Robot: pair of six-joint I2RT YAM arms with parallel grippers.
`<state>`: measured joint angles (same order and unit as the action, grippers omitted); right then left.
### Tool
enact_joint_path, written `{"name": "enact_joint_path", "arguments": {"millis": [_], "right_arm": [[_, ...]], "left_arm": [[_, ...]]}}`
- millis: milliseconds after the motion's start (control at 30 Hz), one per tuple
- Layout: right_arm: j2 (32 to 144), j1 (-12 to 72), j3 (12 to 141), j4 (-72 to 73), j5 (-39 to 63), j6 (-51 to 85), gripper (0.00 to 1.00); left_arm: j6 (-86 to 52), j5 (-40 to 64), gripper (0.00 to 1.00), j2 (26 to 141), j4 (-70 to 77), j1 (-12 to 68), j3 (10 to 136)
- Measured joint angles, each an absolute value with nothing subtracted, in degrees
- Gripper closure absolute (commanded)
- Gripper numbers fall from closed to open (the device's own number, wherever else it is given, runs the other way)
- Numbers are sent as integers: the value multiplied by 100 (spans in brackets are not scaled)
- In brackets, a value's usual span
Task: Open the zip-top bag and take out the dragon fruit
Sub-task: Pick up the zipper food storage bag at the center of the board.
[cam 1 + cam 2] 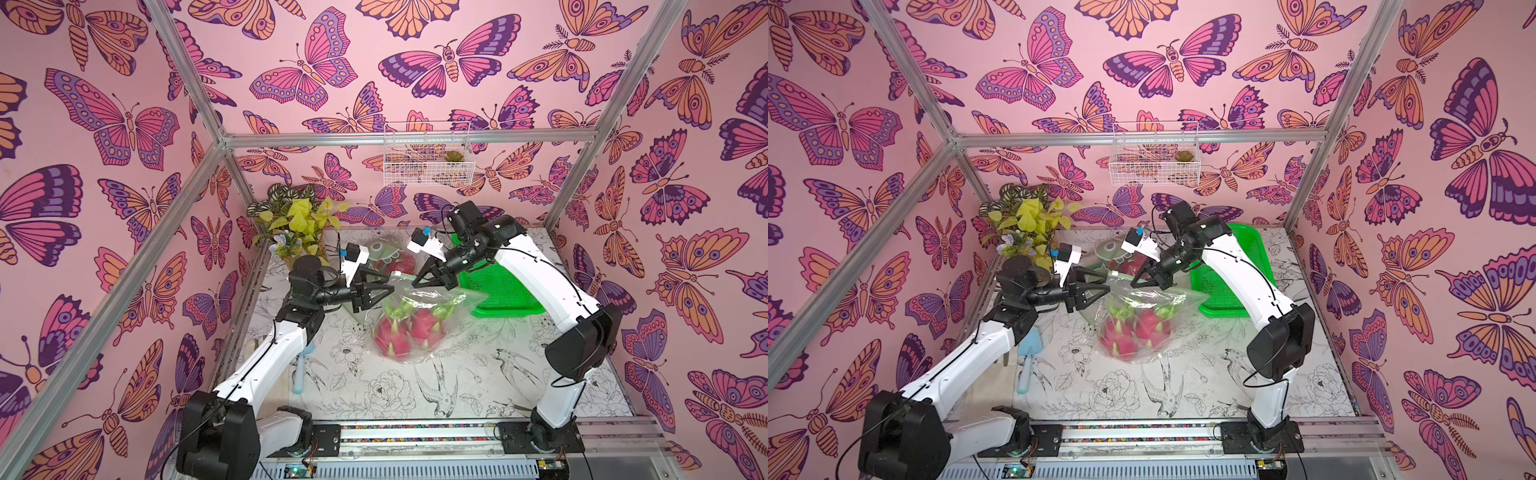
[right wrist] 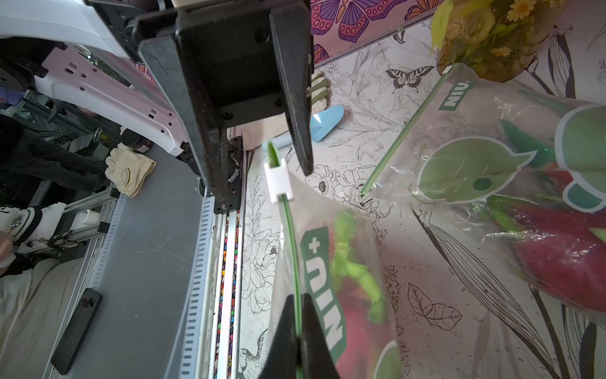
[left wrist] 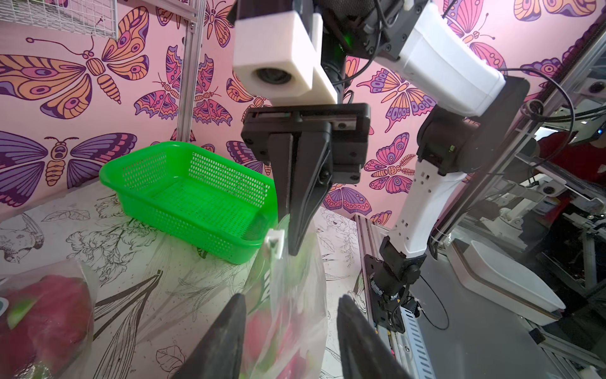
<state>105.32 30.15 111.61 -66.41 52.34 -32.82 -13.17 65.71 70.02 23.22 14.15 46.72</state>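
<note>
**Bag pinched at the seal, no fruit out yet**

Right pincer (image 2: 298, 331): clamped tight on the green seal strip of the zip-top bag (image 1: 442, 297), holding the bag's top edge up off the table (image 1: 478, 374).

Left pincer (image 3: 288, 328): fingers apart, gripping nothing. The bag's top edge runs into the gap between them. The white slider (image 2: 278, 183) sits between the two pincers, just beside the left one's tip.

Progress: early, by my reading. The strip from slider to right pincer shows as one joined green line, so the mouth looks shut there. I cannot tell about the rest. Drawing the slider along and lifting out every fruit are left to do.

Dragon fruit (image 1: 392, 338): at least two, in the bag's belly below both pincers, resting on the table.

A second bag (image 1: 388, 257) with more pink fruit lies beyond the pincers, touched by neither.

The green basket (image 1: 498, 291), just beside the right pincer, holds no fruit.
</note>
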Motion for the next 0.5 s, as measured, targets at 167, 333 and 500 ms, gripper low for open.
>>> {"name": "enact_joint_path", "arguments": {"millis": [167, 333, 500], "right_arm": [[10532, 3015, 11157, -6641, 5236, -3284, 100], [10532, 3015, 11157, -6648, 5236, -3299, 100], [10532, 3015, 11157, -6663, 5236, -3304, 100]], "left_arm": [[-1400, 6685, 60, 7194, 2432, 1415, 4801], [-1431, 6805, 65, 7522, 2508, 1415, 4956], [-1435, 6897, 100, 7627, 2545, 1422, 5017]]}}
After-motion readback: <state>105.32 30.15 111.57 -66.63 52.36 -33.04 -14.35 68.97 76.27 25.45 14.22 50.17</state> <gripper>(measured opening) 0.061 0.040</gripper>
